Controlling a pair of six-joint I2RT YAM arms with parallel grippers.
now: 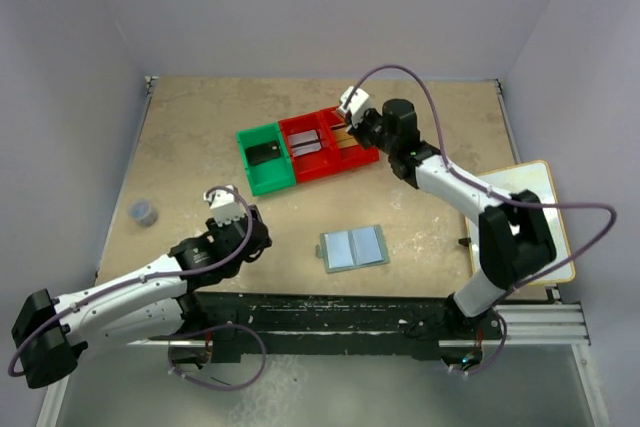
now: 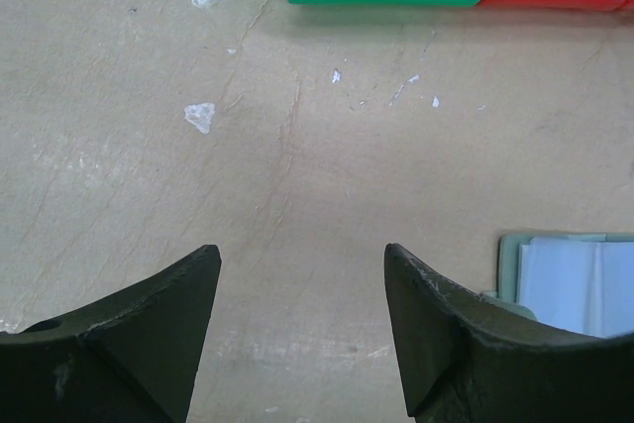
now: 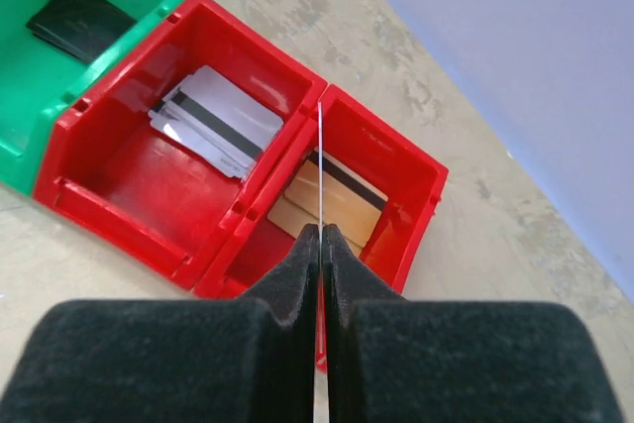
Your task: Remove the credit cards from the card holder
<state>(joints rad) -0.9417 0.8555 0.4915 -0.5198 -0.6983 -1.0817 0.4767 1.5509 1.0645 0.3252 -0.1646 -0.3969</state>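
Lying open, card holder (image 1: 353, 247), long axis left-right

You have a light blue card holder (image 1: 353, 247) on a mottled beige table (image 1: 190, 127), a black card (image 3: 79, 22) in the green bin (image 3: 20, 96), silver black-striped cards (image 3: 216, 121) and a tan dark-striped card (image 3: 342, 195) in red bins (image 3: 134, 180), and the thin card (image 3: 320, 136) shows a white edge.

Table (image 1: 200, 147) w/ green bin (image 1: 272, 184), 2 red bins (image 1: 320, 169), card holder (image 1: 354, 247).
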